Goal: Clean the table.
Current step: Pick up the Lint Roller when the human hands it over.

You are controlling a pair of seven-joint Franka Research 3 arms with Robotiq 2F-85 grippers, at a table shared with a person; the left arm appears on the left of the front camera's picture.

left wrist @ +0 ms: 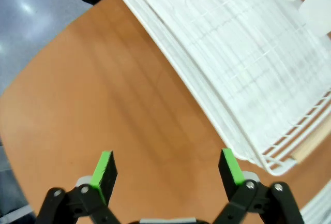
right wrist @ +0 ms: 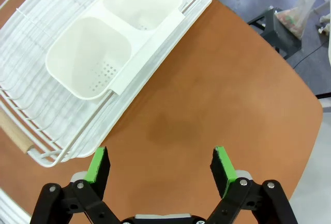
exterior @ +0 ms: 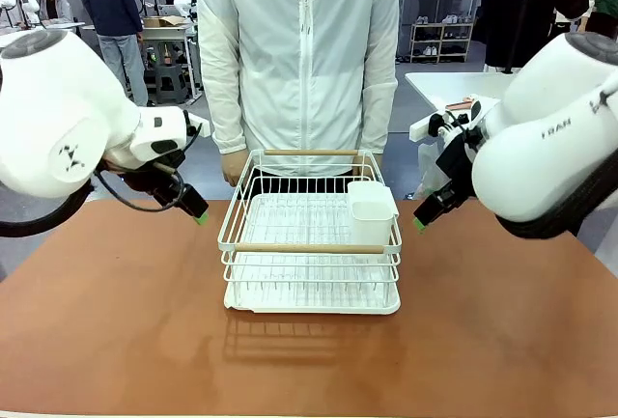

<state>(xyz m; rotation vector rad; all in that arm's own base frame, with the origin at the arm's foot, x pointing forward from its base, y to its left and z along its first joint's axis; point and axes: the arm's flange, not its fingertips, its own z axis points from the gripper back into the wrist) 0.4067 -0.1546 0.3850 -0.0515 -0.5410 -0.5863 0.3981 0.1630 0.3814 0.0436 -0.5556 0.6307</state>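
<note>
Listing by size, largest first: table [exterior: 116, 341], reddish-brown top, spanning the whole near field in the front view; surface bare on both flanks and in front, with one faint darker patch [right wrist: 173, 125] beside the rack on my right side, stain or shadow I cannot tell. Person [exterior: 299, 51], white zipped jacket, standing at the far edge just behind the rack, one hand [exterior: 234, 165] hanging near its back corner. Dish rack [exterior: 309, 273], white wire with wooden bar handles, standing at the middle of the table toward the far edge, its racks bare of dishes. Cutlery holder [exterior: 372, 213], white plastic, two compartments, hooked on the rack's side nearest my right arm, nothing in it. Progress, as I judge it: cleaning not visibly begun or nearly all remaining, since the rack and holder are still on the top and must go, or be worked around, before any wiping. Left gripper [left wrist: 168, 168], fingers spread wide, holding nothing, hovering over bare table just beside the rack's left wall, touching neither. Right gripper [right wrist: 161, 164], fingers likewise wide apart, nothing between them, hovering over bare table beside the holder's side of the rack, clear of both.
</note>
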